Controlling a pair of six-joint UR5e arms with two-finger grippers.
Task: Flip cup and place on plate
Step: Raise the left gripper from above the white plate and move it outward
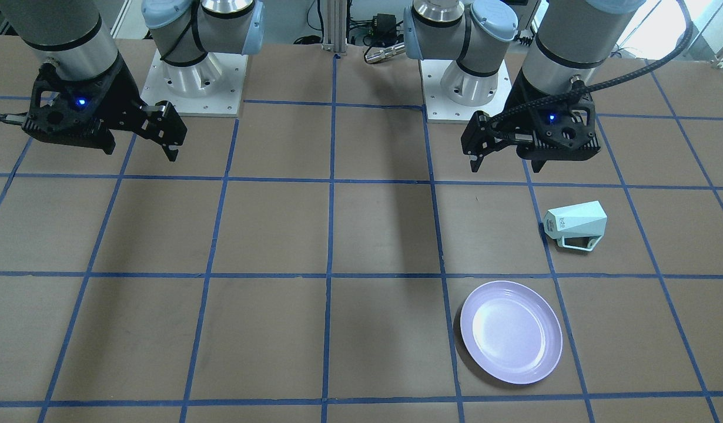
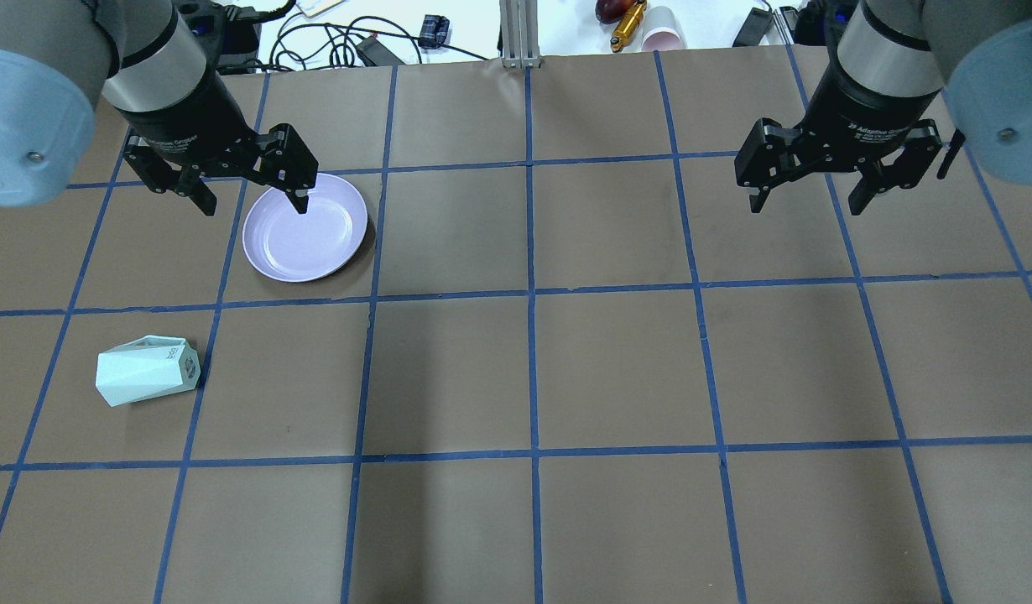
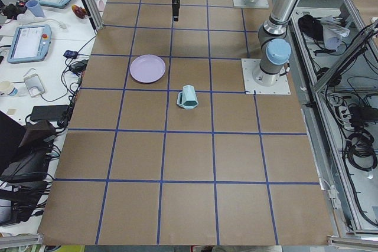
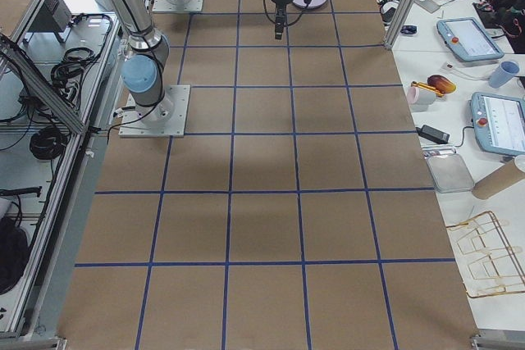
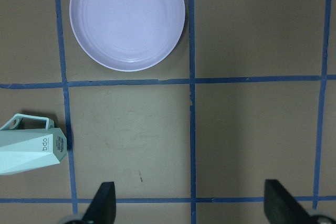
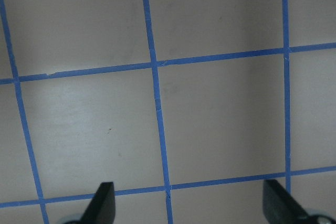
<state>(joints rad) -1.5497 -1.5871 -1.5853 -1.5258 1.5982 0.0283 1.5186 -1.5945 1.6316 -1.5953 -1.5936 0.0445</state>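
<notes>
The pale mint-green cup (image 2: 147, 369) lies on its side on the brown table, on my left side; its lettered base faces the table's middle and its handle points away from me (image 1: 576, 226). The lavender plate (image 2: 304, 226) sits empty, one grid square farther out (image 1: 510, 332). My left gripper (image 2: 254, 204) hangs open and empty, high above the table near the plate; its wrist view shows the plate (image 5: 127, 19) ahead and the cup (image 5: 31, 148) at the left edge. My right gripper (image 2: 805, 205) hangs open and empty over bare table on the far right (image 6: 189, 203).
Blue tape lines divide the table into squares. Both arm bases (image 1: 194, 82) (image 1: 467, 88) stand at my edge of the table. Cables, an orange item and a pink paper cup (image 2: 663, 38) lie beyond the table's far edge.
</notes>
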